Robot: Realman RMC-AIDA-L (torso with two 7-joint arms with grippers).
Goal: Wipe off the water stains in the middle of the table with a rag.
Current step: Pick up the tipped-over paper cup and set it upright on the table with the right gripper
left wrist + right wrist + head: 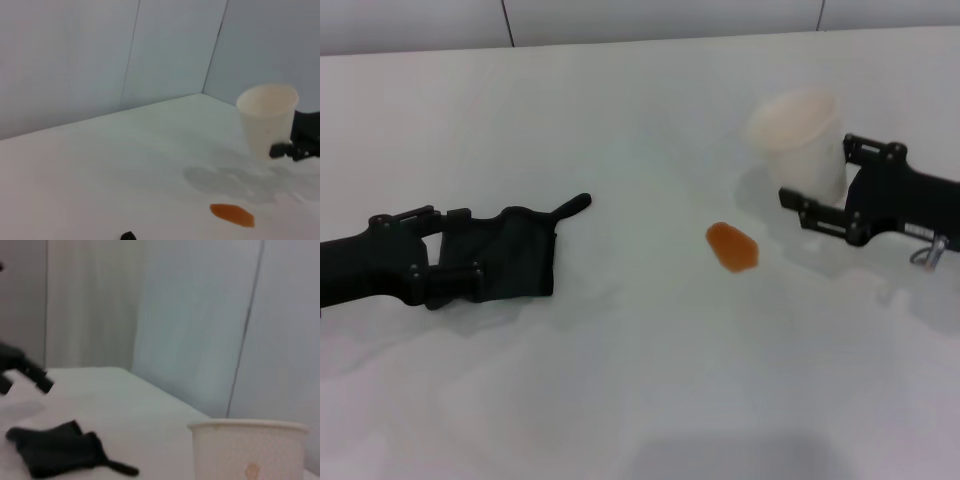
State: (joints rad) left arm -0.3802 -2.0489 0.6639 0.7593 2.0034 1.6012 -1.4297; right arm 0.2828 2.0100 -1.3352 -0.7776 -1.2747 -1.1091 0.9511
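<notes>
The rag (520, 250), black and wrinkled, lies flat on the left part of the white table (640, 380), its thin tail (575, 205) pointing to the far right. My left gripper (472, 243) stands open at the rag's left edge, with its fingers well above the table. The water stains (732, 246) are one small orange blot near the middle, also seen as the blot (232, 215) in the left wrist view. The right wrist view shows the rag (55, 450) farther off. My right gripper (817, 170) holds the cup at the far right.
A whitish translucent cup (798, 140) is held up in the air behind and right of the blot, at my right gripper's fingertips. The cup (265, 120) and the cup (250, 450) show in both wrist views. Grey wall panels (620, 20) run along the table's far edge.
</notes>
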